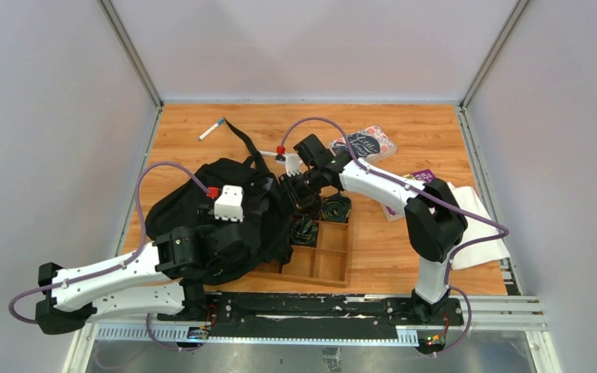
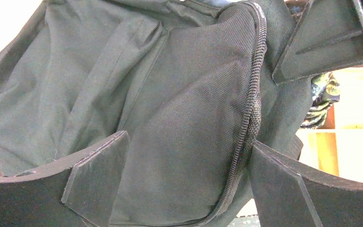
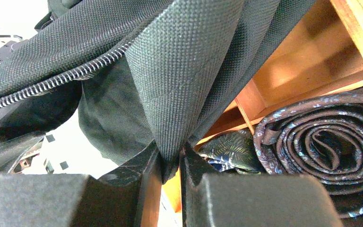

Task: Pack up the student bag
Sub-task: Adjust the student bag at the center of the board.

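Observation:
The student bag (image 1: 194, 210) lies crumpled, black and floppy, at the left middle of the table, overlapping the wooden tray's left edge. My left gripper (image 2: 186, 151) is open wide, its fingers either side of a bulge of bag fabric, with the zipper (image 2: 255, 94) running by the right finger. In the top view the left gripper (image 1: 237, 237) rests on the bag. My right gripper (image 3: 170, 158) is shut on a fold of the bag's woven fabric (image 3: 184, 71) and holds it up over the tray. From above, the right gripper (image 1: 291, 190) sits at the bag's right edge.
A wooden compartment tray (image 1: 334, 260) holds rolled ties (image 3: 321, 142) and a leaf-patterned roll (image 3: 231, 149). A dark book (image 1: 364, 144) lies at the back, a marker (image 1: 211, 129) at the back left. A purple booklet (image 1: 420, 177) and white cloth (image 1: 478, 214) lie at the right.

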### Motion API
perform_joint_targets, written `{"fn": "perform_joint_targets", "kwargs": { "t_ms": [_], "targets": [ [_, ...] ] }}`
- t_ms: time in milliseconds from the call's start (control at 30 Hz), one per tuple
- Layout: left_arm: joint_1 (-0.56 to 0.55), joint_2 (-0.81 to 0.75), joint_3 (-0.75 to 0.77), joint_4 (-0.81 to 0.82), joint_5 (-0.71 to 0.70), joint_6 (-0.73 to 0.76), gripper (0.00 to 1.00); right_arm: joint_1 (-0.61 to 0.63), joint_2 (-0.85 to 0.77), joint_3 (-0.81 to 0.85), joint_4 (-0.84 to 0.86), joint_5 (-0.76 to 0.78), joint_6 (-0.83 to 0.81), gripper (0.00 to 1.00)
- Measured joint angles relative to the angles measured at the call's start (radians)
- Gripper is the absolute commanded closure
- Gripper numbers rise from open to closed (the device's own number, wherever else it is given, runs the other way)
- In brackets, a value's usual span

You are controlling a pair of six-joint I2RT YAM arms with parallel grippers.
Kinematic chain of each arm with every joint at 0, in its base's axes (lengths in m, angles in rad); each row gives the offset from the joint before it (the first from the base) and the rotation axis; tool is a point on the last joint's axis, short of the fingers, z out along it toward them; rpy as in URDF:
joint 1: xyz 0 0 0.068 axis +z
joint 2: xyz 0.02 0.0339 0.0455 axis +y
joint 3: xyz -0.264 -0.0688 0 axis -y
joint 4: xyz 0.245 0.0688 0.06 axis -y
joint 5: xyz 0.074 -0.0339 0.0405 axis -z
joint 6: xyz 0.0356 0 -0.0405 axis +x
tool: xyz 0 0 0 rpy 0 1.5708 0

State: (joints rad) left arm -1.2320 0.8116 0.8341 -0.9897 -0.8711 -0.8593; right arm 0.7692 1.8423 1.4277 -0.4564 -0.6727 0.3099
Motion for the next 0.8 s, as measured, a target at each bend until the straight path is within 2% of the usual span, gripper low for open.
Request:
{"fn": "perform_joint_targets", "kwargs": {
  "t_ms": [133,233,333,567,700,733,767,800],
  "targets": [
    [0.000,0.013,-0.002,0.000,0.019,-0.010,0.03,-0.005,0.000,0.000,-0.001,0.000,0.000,0.79],
    [0.000,0.059,0.000,0.000,0.031,-0.010,0.05,-0.006,0.000,0.000,0.000,0.000,0.002,0.84],
    [0.000,0.116,0.011,-0.023,0.027,-0.016,0.08,-0.006,0.000,0.000,-0.001,0.000,0.003,0.82],
    [0.000,0.140,0.046,-0.082,0.026,-0.066,0.27,-0.007,0.000,0.000,-0.001,0.000,0.004,0.81],
    [0.000,0.114,0.045,-0.101,0.049,-0.093,0.32,-0.008,0.000,0.000,-0.002,-0.001,0.004,0.79],
    [0.000,0.101,0.045,-0.105,0.059,-0.101,0.36,-0.008,0.000,0.000,-0.002,0.000,0.004,0.79],
    [0.000,0.088,0.045,-0.108,0.066,-0.108,0.44,-0.008,0.000,0.000,-0.002,0.000,0.004,0.78],
    [0.000,0.078,0.044,-0.109,0.071,-0.115,0.64,-0.008,0.000,0.000,-0.002,0.000,0.004,0.77]
  ]
}}
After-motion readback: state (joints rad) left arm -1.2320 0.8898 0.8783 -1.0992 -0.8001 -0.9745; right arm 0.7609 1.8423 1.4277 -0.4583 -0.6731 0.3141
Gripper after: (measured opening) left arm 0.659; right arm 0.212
